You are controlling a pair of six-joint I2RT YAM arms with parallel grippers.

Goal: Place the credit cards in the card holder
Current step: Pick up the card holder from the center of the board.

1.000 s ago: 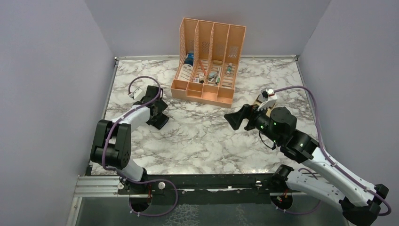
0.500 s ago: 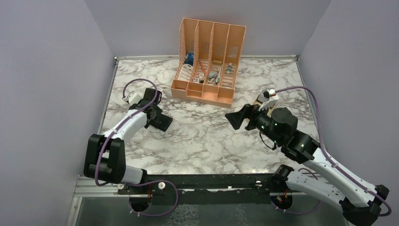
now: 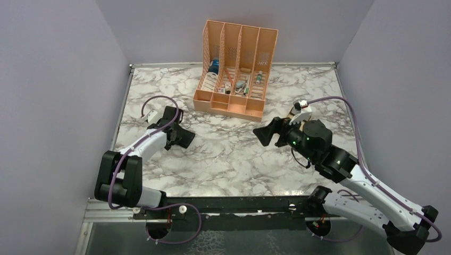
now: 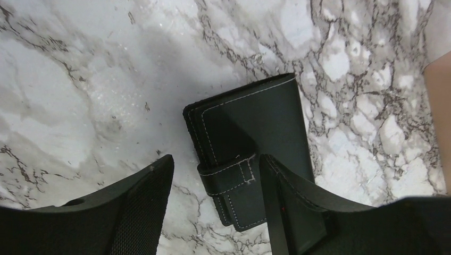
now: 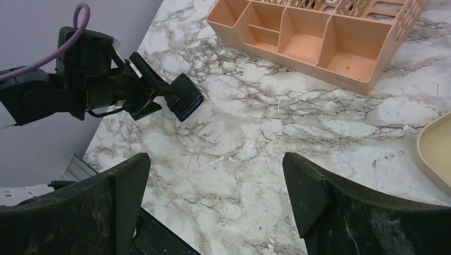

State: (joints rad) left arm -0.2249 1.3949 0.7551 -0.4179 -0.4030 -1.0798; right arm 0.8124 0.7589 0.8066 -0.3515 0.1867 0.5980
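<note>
The card holder is a black stitched wallet, folded shut with its strap across the edge, lying flat on the marble at the left. My left gripper is open just over it: the strap lies between the fingers and the right finger overlaps the wallet's cover. In the top view the gripper covers most of the holder. The right wrist view shows the holder at the left gripper's tip. My right gripper is open and empty, above the marble right of centre. No credit cards are in view.
A tall orange slotted organizer stands at the back centre, its low front trays in the right wrist view. The rim of a beige dish shows at the right, behind my right wrist. Grey walls close in the table.
My left gripper has slid a little toward the front over the card holder. My right arm has barely moved.
</note>
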